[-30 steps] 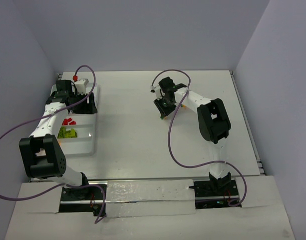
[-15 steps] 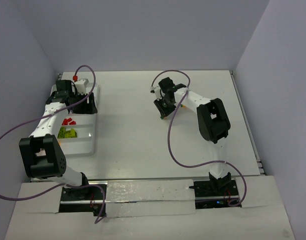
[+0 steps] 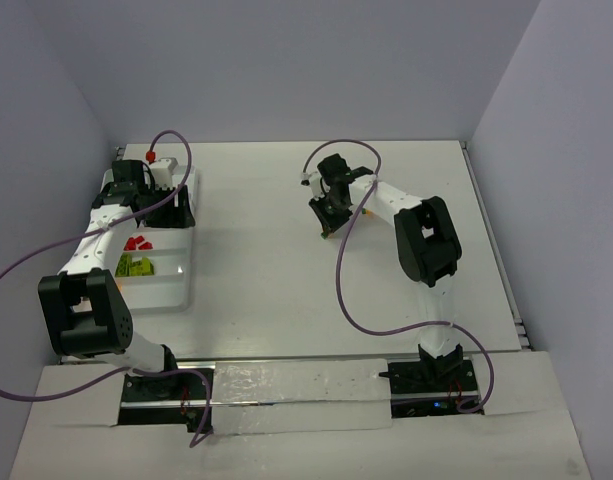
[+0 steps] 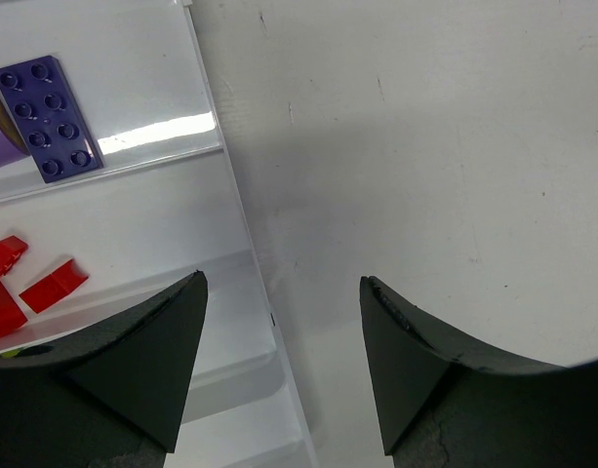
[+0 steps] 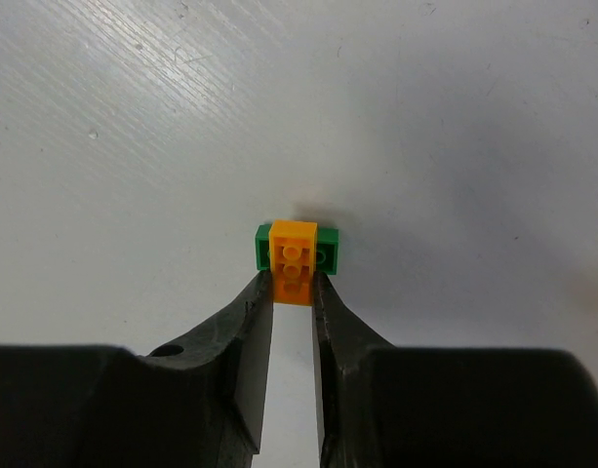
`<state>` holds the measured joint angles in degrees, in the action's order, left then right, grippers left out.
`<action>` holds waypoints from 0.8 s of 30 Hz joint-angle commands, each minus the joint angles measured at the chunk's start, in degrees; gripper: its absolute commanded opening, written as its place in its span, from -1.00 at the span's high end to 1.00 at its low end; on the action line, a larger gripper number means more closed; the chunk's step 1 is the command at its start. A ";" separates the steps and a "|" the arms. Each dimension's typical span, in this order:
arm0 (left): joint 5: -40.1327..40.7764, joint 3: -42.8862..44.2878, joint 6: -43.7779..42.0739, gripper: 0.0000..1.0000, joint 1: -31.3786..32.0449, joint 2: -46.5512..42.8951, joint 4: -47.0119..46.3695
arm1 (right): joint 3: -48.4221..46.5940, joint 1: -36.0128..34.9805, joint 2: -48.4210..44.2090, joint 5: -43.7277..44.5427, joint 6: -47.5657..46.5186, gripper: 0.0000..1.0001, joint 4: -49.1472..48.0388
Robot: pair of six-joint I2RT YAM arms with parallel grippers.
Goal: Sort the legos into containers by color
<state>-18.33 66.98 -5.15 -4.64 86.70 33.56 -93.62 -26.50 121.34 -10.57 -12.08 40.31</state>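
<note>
- right gripper: fingers drawn together and clamped on the near end of an orange brick, one pad on each side.
- the orange brick sits across the top of a dark green brick, which rests on the table mid-field, well apart from the tray.
- left gripper: jaws wide apart, nothing between them, one finger over the tray's edge, the other over bare table.
- in the tray: a purple brick in one compartment, red bricks in the next, lime green bricks in the one after.
</note>
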 commanded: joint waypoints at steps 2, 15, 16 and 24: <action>-1.36 1.57 -0.13 -0.46 0.25 -1.35 0.28 | -1.48 -0.92 0.13 0.11 -0.32 0.47 0.64; -19.09 0.63 1.99 -0.45 0.25 -3.56 -0.27 | -5.37 1.73 -7.09 -14.87 1.87 1.00 2.13; -24.87 -1.59 3.50 -0.49 0.27 -6.02 -4.14 | -7.88 2.59 -7.68 -19.87 3.70 1.00 3.22; -32.54 -9.41 5.02 -0.57 4.43 -13.96 -17.83 | -8.13 4.52 -10.63 -46.73 19.35 1.00 -1.66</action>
<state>-43.21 58.15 -0.13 -2.65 75.67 25.19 -102.02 -22.12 115.25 -39.94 -2.75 42.54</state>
